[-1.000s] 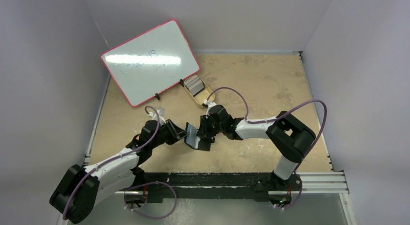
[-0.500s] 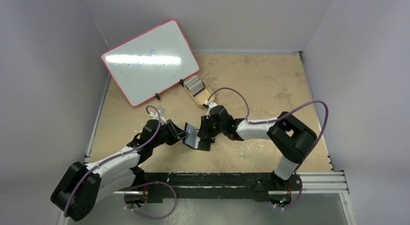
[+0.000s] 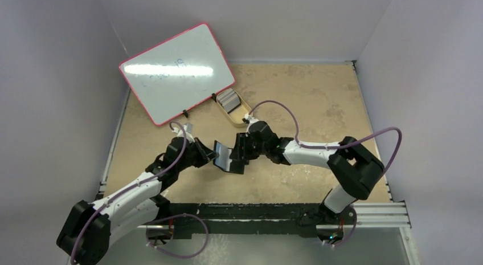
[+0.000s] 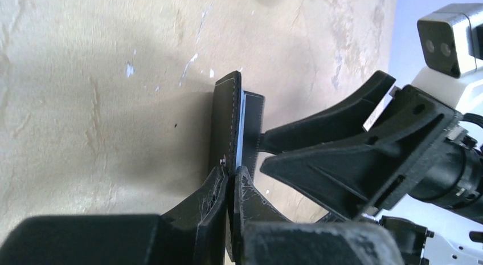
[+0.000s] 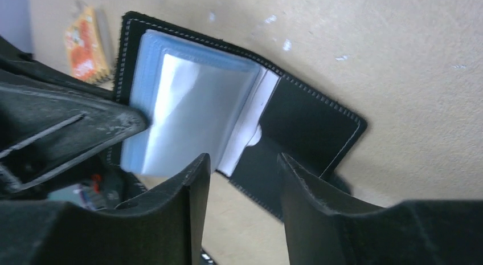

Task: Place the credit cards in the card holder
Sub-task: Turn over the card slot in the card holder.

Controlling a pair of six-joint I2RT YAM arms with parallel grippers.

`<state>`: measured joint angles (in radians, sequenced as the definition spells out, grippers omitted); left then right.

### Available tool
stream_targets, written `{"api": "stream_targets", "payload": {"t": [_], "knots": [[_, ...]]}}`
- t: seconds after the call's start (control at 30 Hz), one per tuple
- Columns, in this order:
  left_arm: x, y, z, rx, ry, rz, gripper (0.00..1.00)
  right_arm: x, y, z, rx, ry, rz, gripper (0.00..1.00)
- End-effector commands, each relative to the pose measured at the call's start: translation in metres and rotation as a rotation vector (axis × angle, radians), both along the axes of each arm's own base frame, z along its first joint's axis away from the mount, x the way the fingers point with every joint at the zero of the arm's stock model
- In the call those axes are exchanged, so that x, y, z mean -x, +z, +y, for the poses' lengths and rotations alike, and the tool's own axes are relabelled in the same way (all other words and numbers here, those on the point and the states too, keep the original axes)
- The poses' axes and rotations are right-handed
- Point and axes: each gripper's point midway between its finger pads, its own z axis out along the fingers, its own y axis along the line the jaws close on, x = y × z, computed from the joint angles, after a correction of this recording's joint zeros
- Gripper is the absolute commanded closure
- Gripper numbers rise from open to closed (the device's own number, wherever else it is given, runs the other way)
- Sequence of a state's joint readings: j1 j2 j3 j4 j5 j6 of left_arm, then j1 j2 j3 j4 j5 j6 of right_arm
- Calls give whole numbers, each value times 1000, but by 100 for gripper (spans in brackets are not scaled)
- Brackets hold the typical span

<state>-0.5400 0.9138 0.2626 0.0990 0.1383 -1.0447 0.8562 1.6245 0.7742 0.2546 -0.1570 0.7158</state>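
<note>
2 grippers: both meet at the card holder [image 3: 228, 160], the left gripper [image 3: 213, 157] at its 9 o'clock and the right gripper [image 3: 241, 151] at its 3 o'clock, so 1 can steady it while the other works.
Left gripper: pinched shut on the edge of 1 black cover, propping that leaf up off the table [image 3: 319, 105]; this probably exposes the pockets.
Right gripper: jaws parted and gripping nothing, poised over the spread grey-blue pockets [image 5: 188, 117].
Card holder: held open above the table by the left gripper, with 1 cover flat and the other raised.
Credit cards [image 3: 229, 98]: stacked in the tan tray [image 3: 245, 115] at 12 o'clock from the holder, well apart from it and beside the whiteboard [image 3: 176, 71].
Pale edge [image 5: 250, 128] at the fold: card or pocket lining, cannot tell.
Next move: likely the right arm fetches a card, with the left acting as clamp.
</note>
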Motion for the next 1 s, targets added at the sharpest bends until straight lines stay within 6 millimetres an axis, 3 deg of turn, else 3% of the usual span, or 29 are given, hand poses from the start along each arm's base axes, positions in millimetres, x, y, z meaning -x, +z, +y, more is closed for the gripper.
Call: {"api": "stream_targets", "payload": {"t": [0.0,0.17,0.27,0.33,0.6,0.97], "knots": [[-20,38,4,-49,21,-131,100,-16,58,16,-119,-85,-1,48],[-23,42,4,-83,9,-147,99,-26,78,26,-142,-102,-15,39],[-23,40,3,-92,1,-144,96,-29,71,29,-132,-112,5,35],[-22,38,3,-97,-4,-141,96,-37,80,38,-147,-113,-7,35],[-20,31,3,-102,-9,-130,96,-47,67,53,-128,-83,1,36],[-18,25,2,-97,-8,-116,91,-52,36,52,-62,-101,20,44]]}}
